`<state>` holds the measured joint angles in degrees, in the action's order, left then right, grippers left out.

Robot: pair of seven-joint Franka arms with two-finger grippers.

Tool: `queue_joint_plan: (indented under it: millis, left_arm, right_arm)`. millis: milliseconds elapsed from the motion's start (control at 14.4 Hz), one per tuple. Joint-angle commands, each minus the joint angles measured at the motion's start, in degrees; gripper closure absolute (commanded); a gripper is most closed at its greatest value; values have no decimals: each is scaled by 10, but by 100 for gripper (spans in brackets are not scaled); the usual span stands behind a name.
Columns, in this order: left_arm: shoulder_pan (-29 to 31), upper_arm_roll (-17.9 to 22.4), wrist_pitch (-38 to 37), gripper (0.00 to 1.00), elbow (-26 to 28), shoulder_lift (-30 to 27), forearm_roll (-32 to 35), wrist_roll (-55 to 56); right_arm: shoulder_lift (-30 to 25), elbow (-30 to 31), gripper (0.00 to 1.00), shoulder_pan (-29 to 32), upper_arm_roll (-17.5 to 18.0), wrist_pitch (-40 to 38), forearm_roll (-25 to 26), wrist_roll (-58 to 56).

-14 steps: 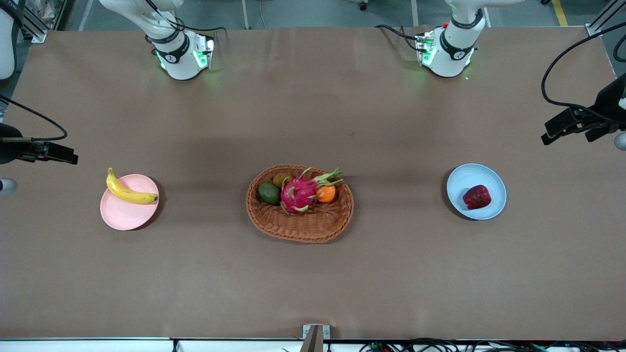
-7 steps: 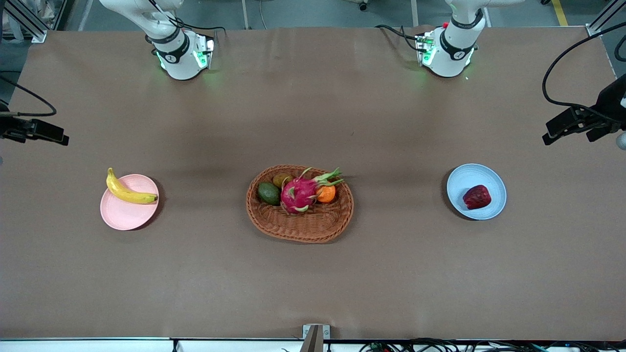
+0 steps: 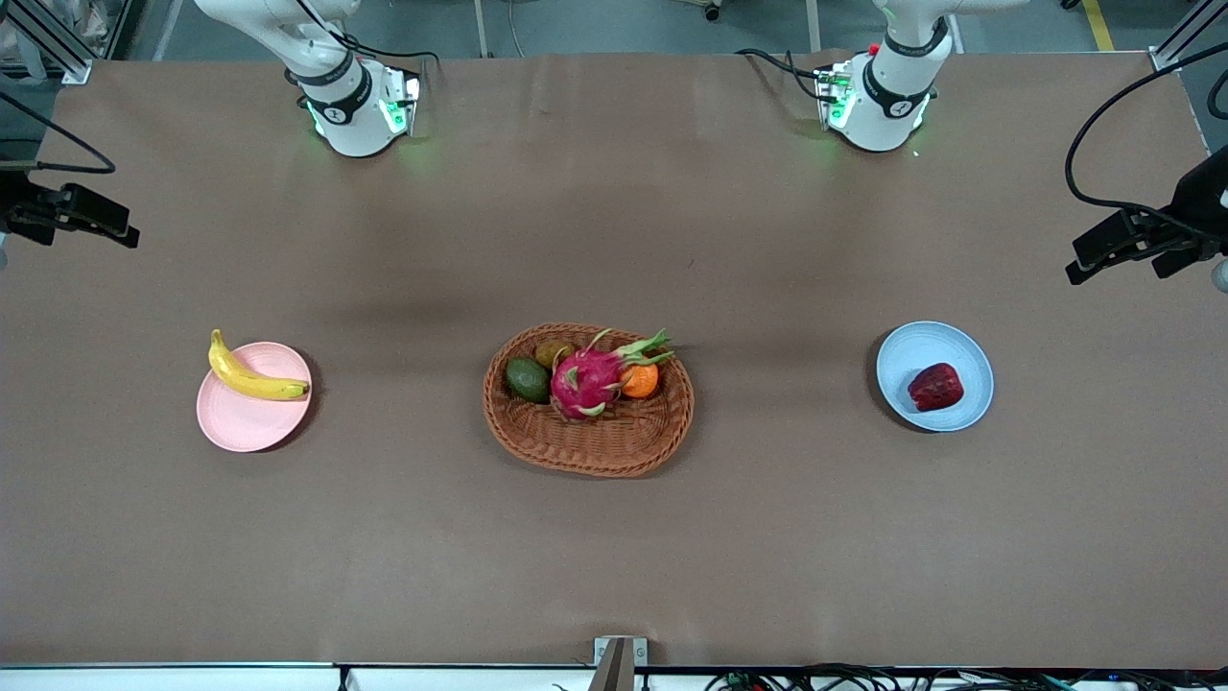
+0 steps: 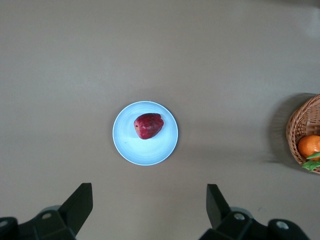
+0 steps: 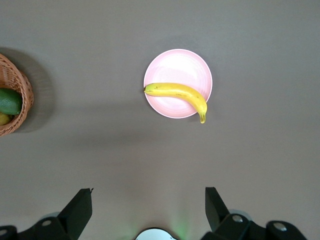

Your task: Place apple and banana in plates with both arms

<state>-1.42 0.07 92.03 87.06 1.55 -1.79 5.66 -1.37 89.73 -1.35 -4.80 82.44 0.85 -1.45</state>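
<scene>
While both claws gape empty, one banana (image 3: 253,377), one apple (image 3: 935,387), two plates (image 3: 251,422).

A high front camera faces the arms; both wrist cameras look straight down from high up.

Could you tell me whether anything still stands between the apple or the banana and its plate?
Nothing visible does: the apple already lies on the blue plate, and the banana rests across the pink plate.
</scene>
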Motion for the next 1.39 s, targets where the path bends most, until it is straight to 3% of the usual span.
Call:
queue_joint_plan:
  millis: [0, 1317]
  left_arm:
    - [-2, 4, -12, 0, -11, -1, -7, -2]
    - [-2, 4, -12, 0, -11, -1, -7, -2]
  right_arm:
    - [-46, 51, 0, -9, -3, 18, 12, -3]
    - [-69, 51, 0, 15, 17, 11, 10, -13]
